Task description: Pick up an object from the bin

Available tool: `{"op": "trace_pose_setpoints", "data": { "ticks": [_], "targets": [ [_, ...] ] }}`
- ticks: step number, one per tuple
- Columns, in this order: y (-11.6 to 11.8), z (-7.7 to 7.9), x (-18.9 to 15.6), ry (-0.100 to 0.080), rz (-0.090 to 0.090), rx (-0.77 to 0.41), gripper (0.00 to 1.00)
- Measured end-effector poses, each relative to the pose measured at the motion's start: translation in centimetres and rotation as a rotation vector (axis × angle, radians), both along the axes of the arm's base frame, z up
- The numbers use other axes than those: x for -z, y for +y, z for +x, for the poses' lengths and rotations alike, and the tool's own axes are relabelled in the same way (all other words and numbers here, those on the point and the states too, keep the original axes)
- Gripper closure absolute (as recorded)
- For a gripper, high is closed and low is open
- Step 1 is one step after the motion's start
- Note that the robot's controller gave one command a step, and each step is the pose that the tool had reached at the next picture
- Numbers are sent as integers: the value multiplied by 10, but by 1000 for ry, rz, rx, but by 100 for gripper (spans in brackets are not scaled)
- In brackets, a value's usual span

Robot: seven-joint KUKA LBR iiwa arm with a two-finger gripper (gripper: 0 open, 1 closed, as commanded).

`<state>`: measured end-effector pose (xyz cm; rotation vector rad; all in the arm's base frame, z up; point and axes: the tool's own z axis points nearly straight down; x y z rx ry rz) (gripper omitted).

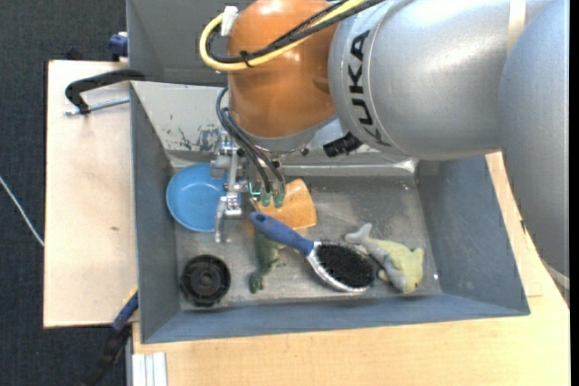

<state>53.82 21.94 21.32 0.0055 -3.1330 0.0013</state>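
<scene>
Seemingly poised to pick, the claw (242, 203) hangs at centre-left, between the blue bowl (188, 199) and the orange wedge (298, 207), though I cannot tell how wide it stands.

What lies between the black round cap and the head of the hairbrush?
In the camera view, a small green toy figure lies between the black cap and the brush head.
</scene>
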Motion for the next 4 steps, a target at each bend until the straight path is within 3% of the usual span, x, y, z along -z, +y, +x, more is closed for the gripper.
{"op": "trace_pose_setpoints", "data": {
  "ticks": [1,2,3,4],
  "targets": [
    [-2,2,-5,-9,2,3,100],
    [-2,2,-5,-8,2,4,0],
    [-8,-7,121,-21,5,-67,0],
    [-6,-10,123,-11,7,-69,100]
  ]
}}
